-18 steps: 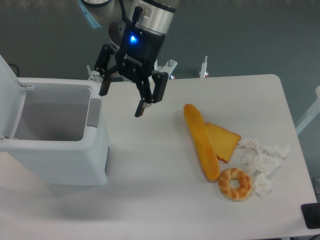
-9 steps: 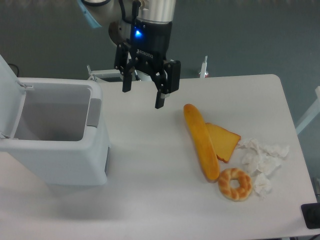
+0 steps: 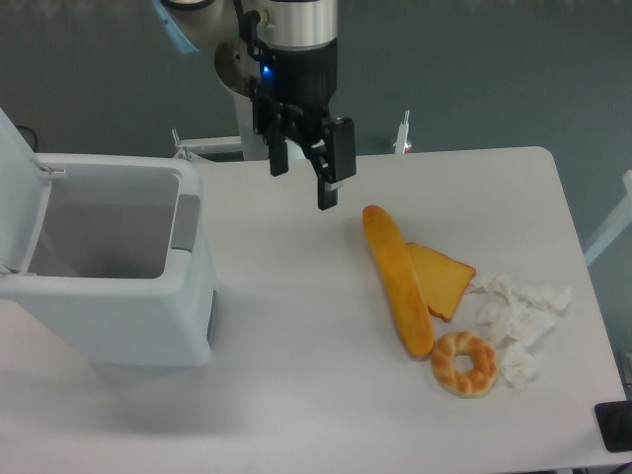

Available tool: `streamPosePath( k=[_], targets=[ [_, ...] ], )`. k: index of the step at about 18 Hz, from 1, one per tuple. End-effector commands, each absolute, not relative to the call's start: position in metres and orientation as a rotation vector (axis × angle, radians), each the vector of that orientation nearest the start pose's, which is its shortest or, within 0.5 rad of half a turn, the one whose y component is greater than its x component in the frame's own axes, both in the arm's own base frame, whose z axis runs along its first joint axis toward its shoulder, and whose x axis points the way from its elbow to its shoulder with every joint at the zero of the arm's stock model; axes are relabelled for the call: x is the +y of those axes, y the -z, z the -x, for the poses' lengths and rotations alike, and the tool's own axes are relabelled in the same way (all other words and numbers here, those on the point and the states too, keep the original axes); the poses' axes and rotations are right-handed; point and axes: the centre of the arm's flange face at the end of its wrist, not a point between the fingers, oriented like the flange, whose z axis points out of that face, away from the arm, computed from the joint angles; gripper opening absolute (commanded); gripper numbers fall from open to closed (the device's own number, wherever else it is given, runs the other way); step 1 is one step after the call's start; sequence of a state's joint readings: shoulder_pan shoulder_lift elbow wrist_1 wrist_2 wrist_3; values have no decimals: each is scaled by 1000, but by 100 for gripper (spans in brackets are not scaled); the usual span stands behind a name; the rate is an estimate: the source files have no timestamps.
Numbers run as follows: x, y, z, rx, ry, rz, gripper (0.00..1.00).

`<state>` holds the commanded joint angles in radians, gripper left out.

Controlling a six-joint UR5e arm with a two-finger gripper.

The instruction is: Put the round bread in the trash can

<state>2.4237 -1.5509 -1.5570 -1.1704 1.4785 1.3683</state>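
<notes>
A large white boxy plastic trash can [image 3: 109, 296] with rounded corners is seen at the left edge of the white surface [image 3: 296, 375], its hinged lid raised at the far left and its pale grey inside exposed; no bread can be made out inside it from this angle, and the round bread is in view on the surface to the right. To the right of the can, near the back edge of the surface, the black two-finger tool [image 3: 302, 188] is hung from the silver-and-black arm, a blue light lit on its body; its two fingers are spread apart and nothing is held between them. Further right, a long orange-yellow baguette [image 3: 397, 279] is laid lengthwise on the surface, with a flat orange-brown slice of toast [image 3: 446, 280] touching its right side. Just beside the near end of the baguette, the round, ring-shaped golden bread with a centre hole [image 3: 464, 364] is seen. Crumpled white paper tissues [image 3: 521, 318] are scattered at the right, touching the ring.
</notes>
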Motion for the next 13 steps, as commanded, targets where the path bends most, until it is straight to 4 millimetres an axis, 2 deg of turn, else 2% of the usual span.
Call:
streamPosePath(
  k=[2, 4, 5, 13],
  targets=[
    [441, -553, 295, 722, -537, 2775, 100],
    [432, -541, 291, 718, -559, 2829, 100],
    [430, -541, 290, 720, -567, 2830, 100],
    [431, -545, 289, 723, -572, 2819, 100]
  ],
)
